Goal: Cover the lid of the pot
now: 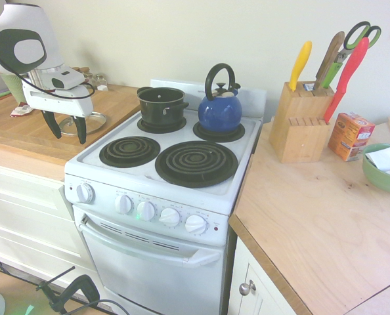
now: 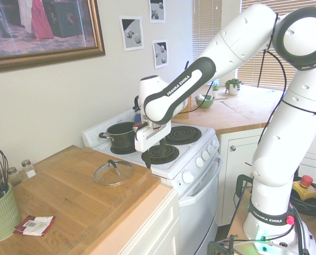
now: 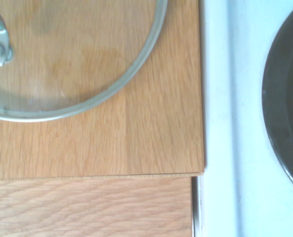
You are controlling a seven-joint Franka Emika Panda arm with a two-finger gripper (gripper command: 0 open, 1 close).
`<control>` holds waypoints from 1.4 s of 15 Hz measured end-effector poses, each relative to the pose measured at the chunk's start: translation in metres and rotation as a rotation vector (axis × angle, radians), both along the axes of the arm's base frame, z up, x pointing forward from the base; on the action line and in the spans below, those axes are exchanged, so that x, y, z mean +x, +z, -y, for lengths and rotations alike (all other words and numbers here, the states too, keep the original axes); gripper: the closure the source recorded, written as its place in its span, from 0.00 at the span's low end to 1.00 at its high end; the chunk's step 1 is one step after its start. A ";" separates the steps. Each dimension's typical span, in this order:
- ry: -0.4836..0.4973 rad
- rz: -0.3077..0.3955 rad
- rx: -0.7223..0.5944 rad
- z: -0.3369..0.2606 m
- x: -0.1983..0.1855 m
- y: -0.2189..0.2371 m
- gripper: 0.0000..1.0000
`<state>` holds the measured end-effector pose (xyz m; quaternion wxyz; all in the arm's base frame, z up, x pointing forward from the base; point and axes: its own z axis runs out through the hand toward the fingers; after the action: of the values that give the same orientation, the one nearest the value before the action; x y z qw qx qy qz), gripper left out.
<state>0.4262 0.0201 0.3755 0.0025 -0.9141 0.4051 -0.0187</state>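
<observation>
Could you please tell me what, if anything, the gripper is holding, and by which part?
Nothing is held: the gripper is open, and the lid lies on the wooden counter.

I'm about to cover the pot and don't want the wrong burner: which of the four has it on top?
The rear burner on the wooden counter's side; the pot sits there, while the other rear burner bears the blue kettle.

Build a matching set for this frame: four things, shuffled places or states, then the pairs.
1. glass lid
2. black pot
3. kettle
4. gripper

A. blue, on a back burner
B. open, holding nothing
C. flat on the wooden counter, left of the stove in the first exterior view
D. uncovered, on a back burner

1-C; 2-D; 3-A; 4-B
</observation>
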 end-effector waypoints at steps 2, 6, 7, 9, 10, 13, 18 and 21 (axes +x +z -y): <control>0.002 0.008 0.000 -0.001 0.001 0.001 0.00; 0.026 0.089 -0.005 -0.027 0.025 0.049 0.00; 0.017 0.115 -0.006 -0.036 0.036 0.067 0.00; -0.010 0.151 -0.005 -0.052 0.060 0.091 0.00; -0.015 0.158 -0.007 -0.063 0.076 0.096 0.00; 0.002 0.122 -0.012 -0.098 0.119 0.077 0.00; 0.006 0.011 -0.025 -0.110 0.145 0.012 0.00; -0.007 0.003 -0.029 -0.103 0.148 0.006 1.00</control>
<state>0.5740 0.1229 0.3818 -0.0103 -0.9126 0.4080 -0.0261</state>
